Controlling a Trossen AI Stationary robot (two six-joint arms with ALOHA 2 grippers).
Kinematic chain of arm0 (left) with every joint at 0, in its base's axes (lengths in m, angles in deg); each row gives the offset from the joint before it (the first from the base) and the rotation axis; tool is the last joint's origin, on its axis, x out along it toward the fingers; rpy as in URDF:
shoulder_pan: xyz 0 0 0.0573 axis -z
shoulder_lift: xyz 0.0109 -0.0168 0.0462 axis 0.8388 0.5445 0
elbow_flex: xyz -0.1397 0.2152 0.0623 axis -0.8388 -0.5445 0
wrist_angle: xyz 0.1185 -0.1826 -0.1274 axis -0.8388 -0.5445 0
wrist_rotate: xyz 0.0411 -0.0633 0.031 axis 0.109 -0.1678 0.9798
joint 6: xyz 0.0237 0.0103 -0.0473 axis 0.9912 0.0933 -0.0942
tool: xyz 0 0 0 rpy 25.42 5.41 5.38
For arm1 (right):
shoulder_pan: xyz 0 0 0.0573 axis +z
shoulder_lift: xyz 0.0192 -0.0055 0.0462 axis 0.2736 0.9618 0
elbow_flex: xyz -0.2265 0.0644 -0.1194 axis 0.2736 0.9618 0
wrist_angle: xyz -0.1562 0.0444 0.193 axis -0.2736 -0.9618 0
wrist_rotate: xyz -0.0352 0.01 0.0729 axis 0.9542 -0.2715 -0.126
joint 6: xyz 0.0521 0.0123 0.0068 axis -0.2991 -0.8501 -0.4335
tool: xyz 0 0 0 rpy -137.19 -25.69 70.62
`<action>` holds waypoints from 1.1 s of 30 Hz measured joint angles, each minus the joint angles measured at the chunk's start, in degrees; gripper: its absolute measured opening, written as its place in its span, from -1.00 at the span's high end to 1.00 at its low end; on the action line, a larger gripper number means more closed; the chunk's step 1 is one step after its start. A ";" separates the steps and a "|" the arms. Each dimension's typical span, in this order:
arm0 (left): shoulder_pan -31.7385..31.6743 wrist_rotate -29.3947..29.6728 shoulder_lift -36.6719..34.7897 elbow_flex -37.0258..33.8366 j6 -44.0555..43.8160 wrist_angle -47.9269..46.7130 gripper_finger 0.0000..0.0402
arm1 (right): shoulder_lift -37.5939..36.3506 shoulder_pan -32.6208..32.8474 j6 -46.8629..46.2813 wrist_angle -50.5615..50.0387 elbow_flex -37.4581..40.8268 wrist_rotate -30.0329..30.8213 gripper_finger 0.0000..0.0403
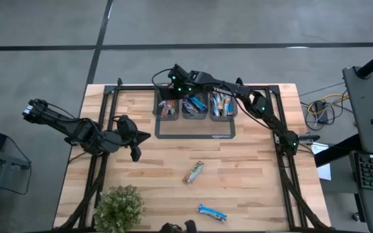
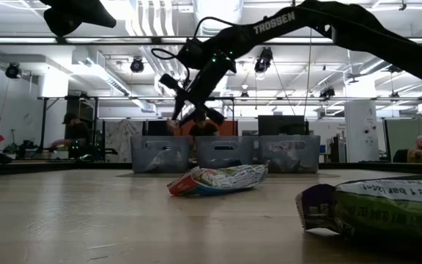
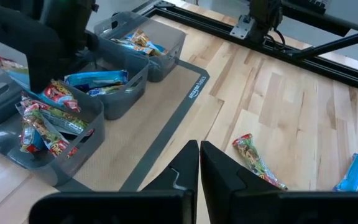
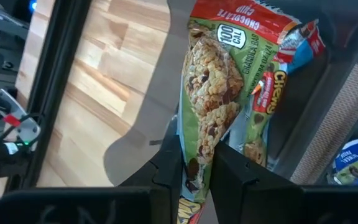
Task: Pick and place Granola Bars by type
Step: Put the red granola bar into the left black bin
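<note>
Looking straight down first: my right hand (image 1: 169,83) is reached out over the three grey bins (image 1: 195,105) at the far side of the table (image 1: 251,175), above the leftmost one. The bins sit on a dark mat (image 1: 195,133) and all have granola bars in them. My left hand (image 1: 135,141) is parked near the left edge of the mat, holding nothing. Two loose bars are out on the wood: a multicoloured bar (image 1: 194,171) about mid-table and a blue bar (image 1: 212,212) nearer the front edge. A leafy plant (image 1: 118,207) sits at the front left corner.

From table height, the right hand hangs above the bins (image 2: 226,154), and the multicoloured bar (image 2: 218,180) lies in front of them. Another wrapper (image 2: 376,209) fills the near right corner. Behind is a big workshop room with ceiling lights, and a person (image 2: 419,149) is sitting far right.

Left wrist cam: the fingers (image 3: 179,171) are pressed together, nothing between them. I can see the bins (image 3: 73,106), the multicoloured bar (image 3: 257,163) and the blue bar (image 3: 355,174).

Right wrist cam: the fingers (image 4: 166,168) are nearly closed, pinching a green-and-red chocolate chip bar (image 4: 219,93) by its end, held over a bin with other bars below it.
</note>
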 joint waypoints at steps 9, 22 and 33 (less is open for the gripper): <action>-0.02 0.00 0.00 -0.02 0.00 0.00 1.00 | 0.00 0.14 0.06 1.10 2.13 -0.44 0.36; -0.02 -0.02 0.02 -0.04 -0.74 0.00 1.00 | -9.70 3.30 19.53 -14.01 -0.34 -8.92 0.46; -0.02 3.51 0.21 -0.07 -0.67 1.32 1.00 | -26.36 13.87 32.84 -26.30 0.81 0.26 0.91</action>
